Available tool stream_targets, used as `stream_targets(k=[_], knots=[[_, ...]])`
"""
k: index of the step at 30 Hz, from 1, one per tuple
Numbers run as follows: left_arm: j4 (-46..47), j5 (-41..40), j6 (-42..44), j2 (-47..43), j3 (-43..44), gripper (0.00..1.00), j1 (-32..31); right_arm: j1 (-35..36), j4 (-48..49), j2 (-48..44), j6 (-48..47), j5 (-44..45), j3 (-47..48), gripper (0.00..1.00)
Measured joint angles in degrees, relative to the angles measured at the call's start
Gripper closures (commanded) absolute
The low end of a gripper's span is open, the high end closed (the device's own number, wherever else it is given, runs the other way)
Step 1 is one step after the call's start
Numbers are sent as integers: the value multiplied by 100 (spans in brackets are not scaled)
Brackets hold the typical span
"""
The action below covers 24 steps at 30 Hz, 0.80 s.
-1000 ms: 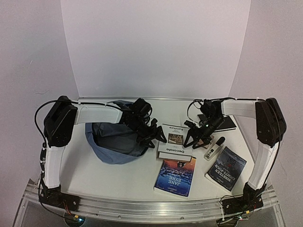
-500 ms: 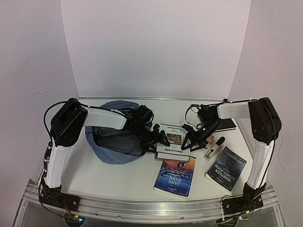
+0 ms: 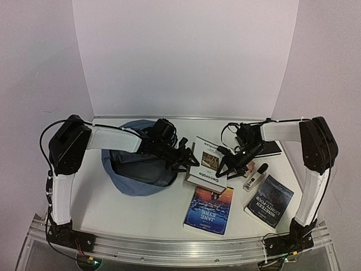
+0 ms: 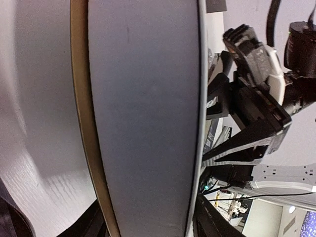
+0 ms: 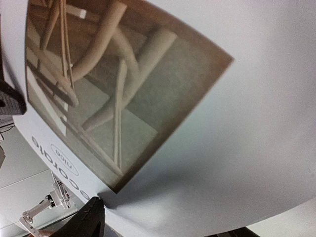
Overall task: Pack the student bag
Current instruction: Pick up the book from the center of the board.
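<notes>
the left gripper (image 3: 186, 160) clamps the tilted white book (image 3: 207, 165) by its bag-side edge, the right gripper (image 3: 224, 164) meets the opposite edge, grip unclear, and the student bag (image 3: 132, 180) lies on the table (image 3: 141, 212) just leftward, nearest the left arm.

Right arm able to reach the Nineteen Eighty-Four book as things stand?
Probably yes, once freed: the right gripper is busy at the tilted Decorate book. The Nineteen Eighty-Four book lies uncovered on its side, with only a white marker between them.
</notes>
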Motion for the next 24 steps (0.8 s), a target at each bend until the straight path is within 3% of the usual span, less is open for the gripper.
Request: stream_targets(k=[7,12,24], knots=[[34,-303,37,-687,-136,93,8,15,-132,-523,126,-153,461,2],[14,-544,68,-1073,-240,98,36,7,-147,-905,319,-237,753,2],[80,-452,98,-2115,-767,99,146,-470,24,-950,1047,-1139,1444,2]])
